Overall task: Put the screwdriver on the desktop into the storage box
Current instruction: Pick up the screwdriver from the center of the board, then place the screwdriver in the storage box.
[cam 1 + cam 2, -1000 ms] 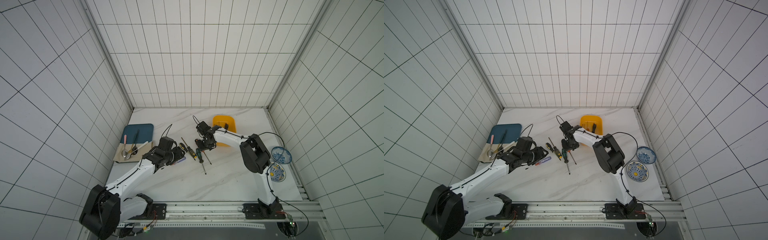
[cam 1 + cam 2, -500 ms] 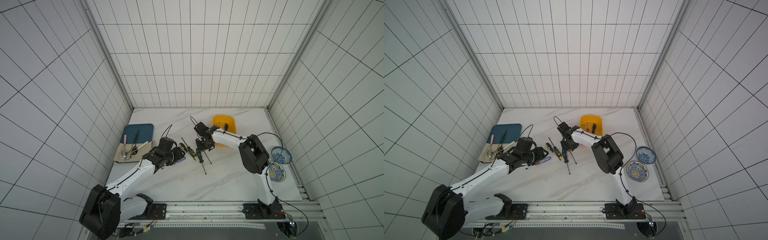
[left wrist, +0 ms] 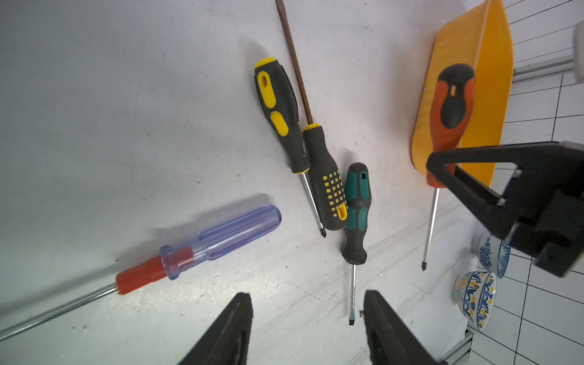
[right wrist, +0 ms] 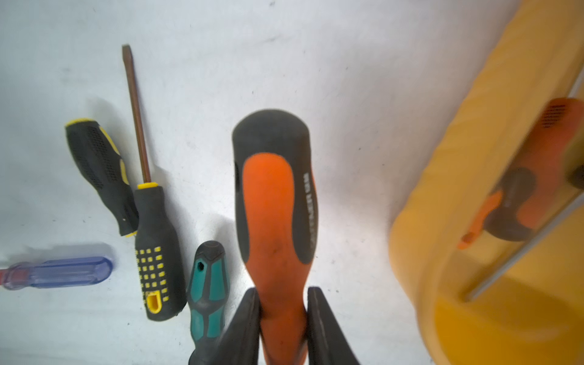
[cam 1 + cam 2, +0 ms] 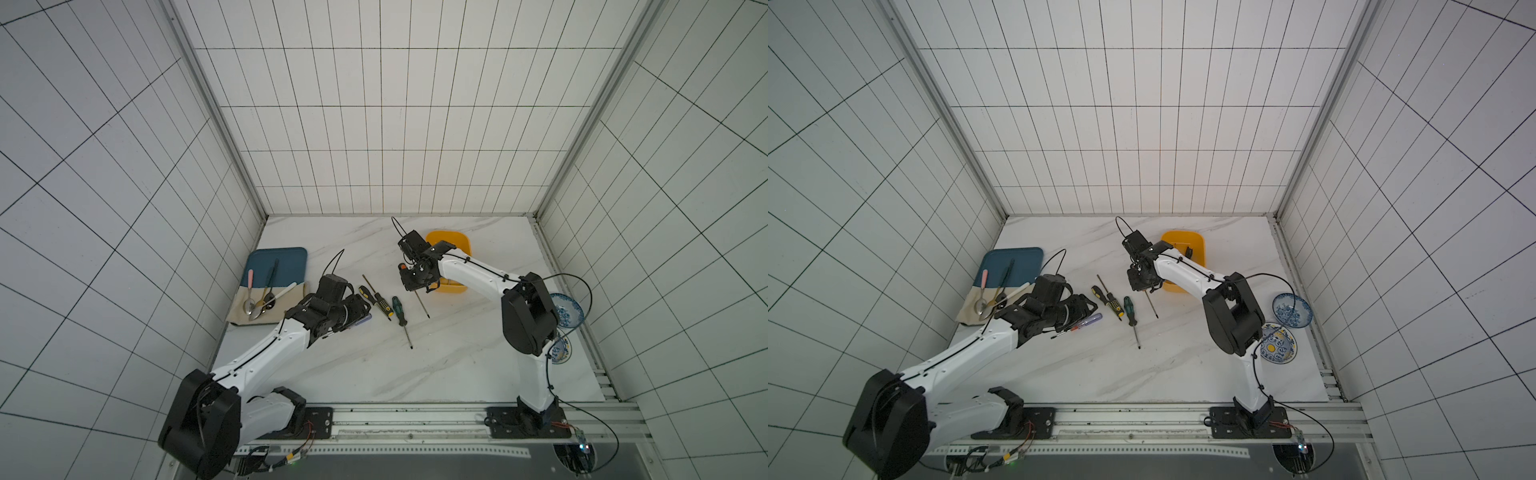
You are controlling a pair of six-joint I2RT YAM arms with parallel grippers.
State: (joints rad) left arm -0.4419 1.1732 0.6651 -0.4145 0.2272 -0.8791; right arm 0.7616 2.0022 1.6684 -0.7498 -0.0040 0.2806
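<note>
Your right gripper [image 4: 282, 295] is clamped on the orange-handled screwdriver [image 4: 275, 202], its handle just outside the storage box [image 4: 442, 205], over the desktop [image 4: 347, 79]. Your left gripper [image 3: 308, 303] hangs half-open, empty, near the blue-handled screwdriver [image 3: 221, 234].

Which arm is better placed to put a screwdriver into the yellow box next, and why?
The right. The right gripper is shut on the orange screwdriver beside the storage box. The left gripper is open, empty and farther from it.
</note>
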